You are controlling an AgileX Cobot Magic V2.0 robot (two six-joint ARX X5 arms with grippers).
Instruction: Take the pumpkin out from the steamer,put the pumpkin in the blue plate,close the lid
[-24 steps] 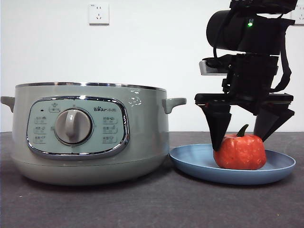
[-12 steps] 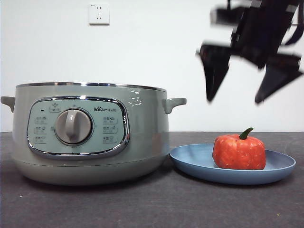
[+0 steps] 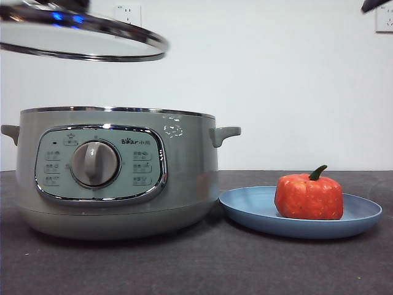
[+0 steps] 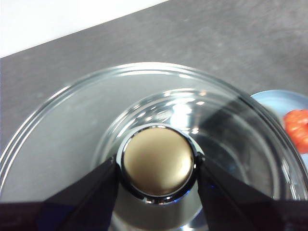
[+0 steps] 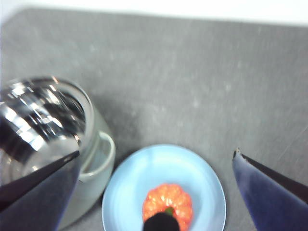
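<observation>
The pumpkin (image 3: 309,196) sits upright in the blue plate (image 3: 245,209), to the right of the steamer (image 3: 116,172). The steamer stands open. My left gripper (image 4: 158,166) is shut on the knob of the glass lid (image 3: 83,40) and holds the lid tilted in the air above the steamer's left part. My right gripper (image 5: 156,161) is open and empty, high above the plate; the pumpkin (image 5: 168,206) and plate (image 5: 144,178) show below it. In the front view only its black tip (image 3: 376,5) shows at the top right corner.
The dark grey table (image 3: 202,264) runs to a white wall with a socket (image 3: 128,17). The steamer's side handle (image 3: 226,133) juts toward the plate.
My right gripper let go of the pumpkin and rose out of the front view. The lid, held by my left gripper, came into view above the steamer.
</observation>
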